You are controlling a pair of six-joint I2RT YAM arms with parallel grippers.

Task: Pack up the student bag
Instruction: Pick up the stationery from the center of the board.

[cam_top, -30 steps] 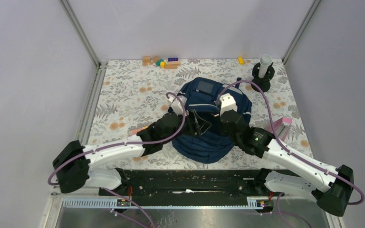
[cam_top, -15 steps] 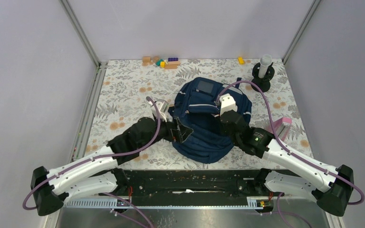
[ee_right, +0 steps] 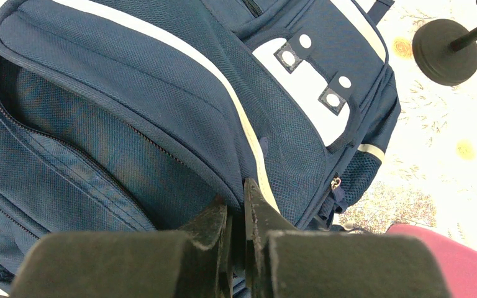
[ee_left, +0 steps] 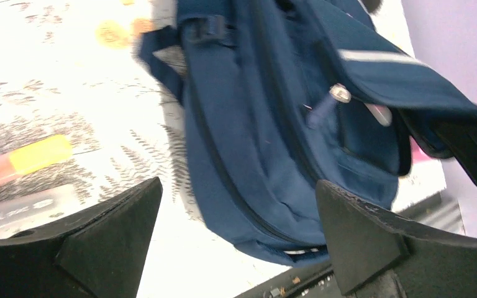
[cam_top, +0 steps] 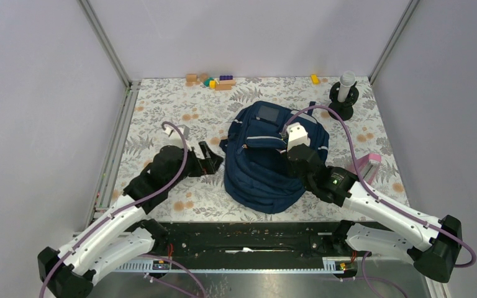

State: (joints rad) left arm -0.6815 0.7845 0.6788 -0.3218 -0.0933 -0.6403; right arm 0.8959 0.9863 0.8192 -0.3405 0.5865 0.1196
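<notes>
Left claw (cam_top: 208, 159) hangs wide open over the surface, gripping nothing, just off the left side of the student bag (cam_top: 267, 167) and not touching it. Its wrist camera looks between the two spread black fingers (ee_left: 109, 239) at the bag's side panel (ee_left: 242, 155).

Over to the right claw (cam_top: 287, 154): it is clenched tight on the bag, and from its own camera the fingertips (ee_right: 239, 198) meet right at the rim of a front flap (ee_right: 130, 81). The flap stands lifted off the body, and the compartment beneath it gapes dark. The white patch (ee_right: 310, 81) with its snaps sits just beyond the pinch.

The bag lies flat in the middle of the floral surface (cam_top: 161, 118), a little toward the right edge, its lower end toward the near edge by the arm bases.

Along the far edge, near the left corner, sits a cluster of coloured blocks (cam_top: 211, 81). A lone yellow block (cam_top: 315, 78) lies further right. At the far right corner is a black stand (cam_top: 343, 102) holding a pale cylinder upright. A pink thing (cam_top: 370, 164) lies by the right edge, just beside the right arm. In the left wrist view a pink-and-yellow stick (ee_left: 22, 162) lies on the surface left of the bag, with a flat grey item (ee_left: 25, 210) just beside it; I can't tell what either is.
</notes>
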